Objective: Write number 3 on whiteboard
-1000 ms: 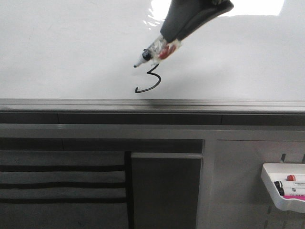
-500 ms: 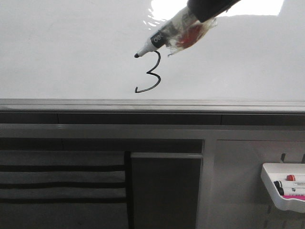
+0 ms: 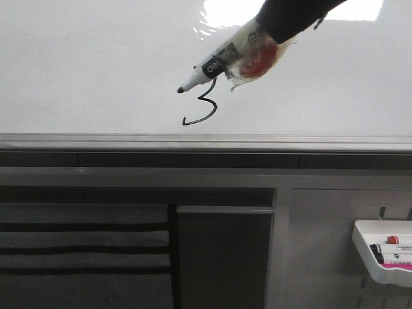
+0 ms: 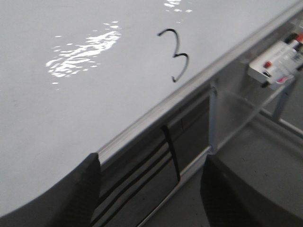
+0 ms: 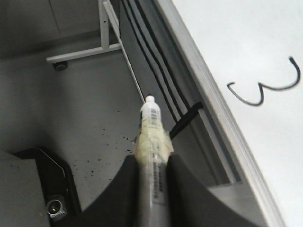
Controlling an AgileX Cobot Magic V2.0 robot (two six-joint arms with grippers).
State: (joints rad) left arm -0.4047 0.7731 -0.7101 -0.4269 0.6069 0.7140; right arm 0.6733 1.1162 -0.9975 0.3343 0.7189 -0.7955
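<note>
Front view shows the number 3 (image 3: 201, 108) drawn low on the whiteboard (image 3: 84, 71) just above its grey edge, the right gripper (image 3: 257, 45) clamping a marker (image 3: 205, 72) over its top, the left gripper (image 4: 149, 189) spread wide.

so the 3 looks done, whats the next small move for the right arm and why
Probably draw the marker further back from the whiteboard. The number 3 looks complete, hooked tail included, and the right gripper holds the tip just beside its top, where a slip could smudge it.
</note>
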